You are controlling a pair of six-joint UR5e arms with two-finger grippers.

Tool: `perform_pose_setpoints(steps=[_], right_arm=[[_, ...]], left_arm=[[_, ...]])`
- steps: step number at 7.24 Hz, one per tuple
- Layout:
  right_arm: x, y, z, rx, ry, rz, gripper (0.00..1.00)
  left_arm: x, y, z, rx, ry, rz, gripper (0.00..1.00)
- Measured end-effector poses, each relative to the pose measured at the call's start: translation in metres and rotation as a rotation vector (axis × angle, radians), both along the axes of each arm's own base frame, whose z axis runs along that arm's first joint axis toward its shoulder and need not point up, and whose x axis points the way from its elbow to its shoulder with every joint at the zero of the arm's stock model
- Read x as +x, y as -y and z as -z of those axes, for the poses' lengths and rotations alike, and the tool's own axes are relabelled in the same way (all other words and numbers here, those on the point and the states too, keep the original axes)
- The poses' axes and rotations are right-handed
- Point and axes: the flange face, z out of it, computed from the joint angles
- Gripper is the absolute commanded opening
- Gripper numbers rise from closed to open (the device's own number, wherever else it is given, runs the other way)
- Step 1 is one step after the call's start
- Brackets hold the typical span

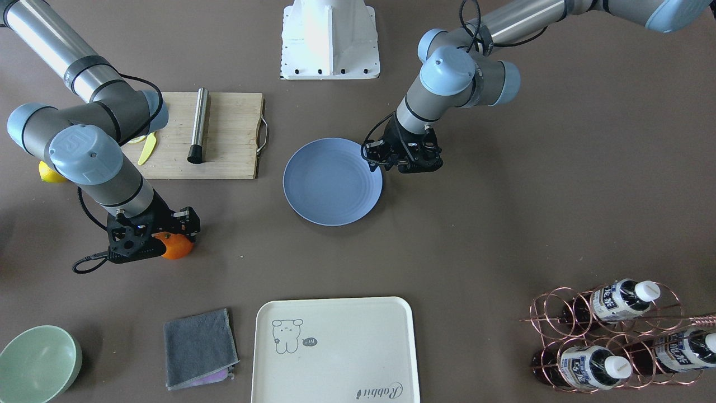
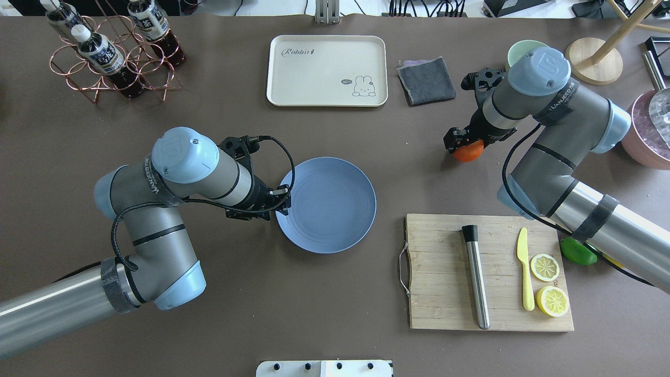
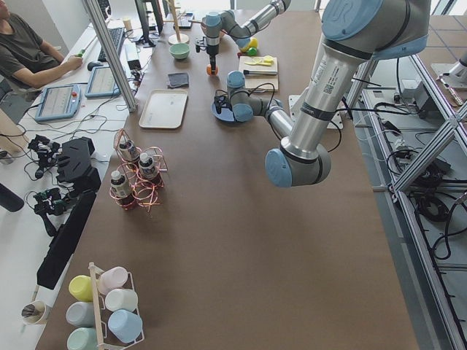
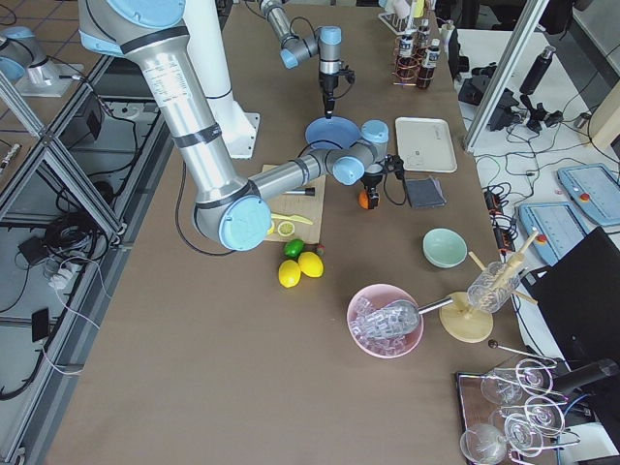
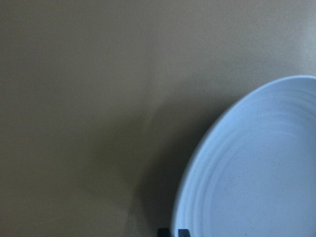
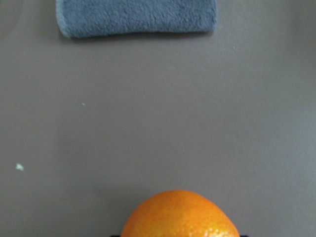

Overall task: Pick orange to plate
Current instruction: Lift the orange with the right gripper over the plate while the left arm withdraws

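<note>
The orange sits low over the brown table, far to the right of the robot. My right gripper comes down on it from above. In the right wrist view the orange fills the bottom centre, with dark finger edges tight against both its sides, so the gripper looks shut on it. Whether the fruit is off the table I cannot tell. The empty periwinkle plate lies mid-table. My left gripper hangs at the plate's rim, partly open and holding nothing.
A wooden cutting board carries a metal rod, a yellow knife and lemon halves. Beyond the plate are the cream tray, a grey cloth, a pale green bowl and a copper bottle rack.
</note>
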Motion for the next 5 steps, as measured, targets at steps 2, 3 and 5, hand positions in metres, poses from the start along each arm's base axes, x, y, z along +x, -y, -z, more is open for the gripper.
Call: perform_pose_setpoints(steps=[2,3,5], right_arm=[[-0.037,-0.003,0.089,-0.040,0.105,-0.056,0.00],[-0.081,-0.026,0.139,-0.075,0.156,-0.077,0.00],[-0.168,-0.092,0.209,-0.107,0.183,-0.109,0.00]], left_arm=[[-0.019,0.021,0.000,0.001,-0.002,0.035,0.97],[-0.036,0.036,-0.007,0.008,0.005,0.054,0.97],[-0.088,0.075,-0.040,0.057,0.038,0.050,0.97]])
